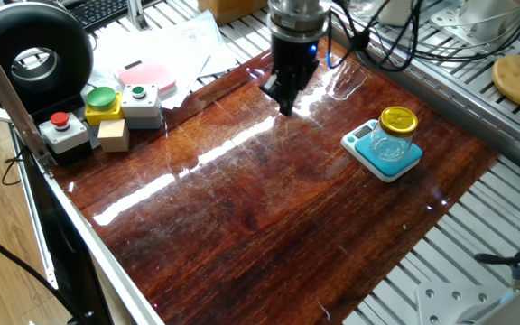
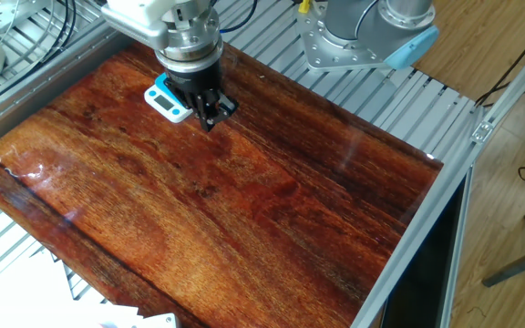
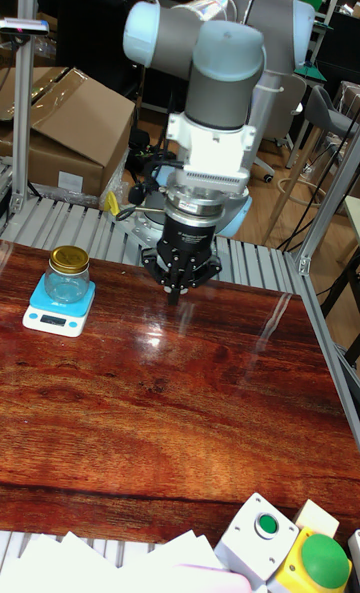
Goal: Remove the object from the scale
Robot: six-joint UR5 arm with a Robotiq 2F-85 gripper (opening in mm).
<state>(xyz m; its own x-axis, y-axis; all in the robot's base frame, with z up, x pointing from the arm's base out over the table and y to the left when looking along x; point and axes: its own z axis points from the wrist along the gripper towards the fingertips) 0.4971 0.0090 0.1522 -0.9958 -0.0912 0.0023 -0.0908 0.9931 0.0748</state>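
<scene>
Jar (image 1: 395,135) w/ yellow lid (image 1: 398,118) stands upright on the teal scale (image 1: 382,152), nr the desk (image 1: 269,208) edge; glass is clear, can't tell if anything is inside. Scale display sits at the corner away from the jar.

Hand (image 1: 286,106) hangs above the desk, well apart from jar & scale, pointing down; fingers look together at the tips, holding nothing.

One fixed view: shows jar on scale plus button boxes (image 1: 106,113), a pink-and-white flat device (image 1: 149,79) & papers at the far desk corner. The other fixed view: hand (image 2: 213,119) just beside the scale (image 2: 166,99), arm body hides the jar there; only the scale's display corner shows. Tall fixed view: jar (image 3: 67,275) on scale (image 3: 58,309) to one side, hand (image 3: 176,293) near desk centre, cardboard box (image 3: 70,133) behind, button boxes (image 3: 290,543) at bottom edge.
</scene>
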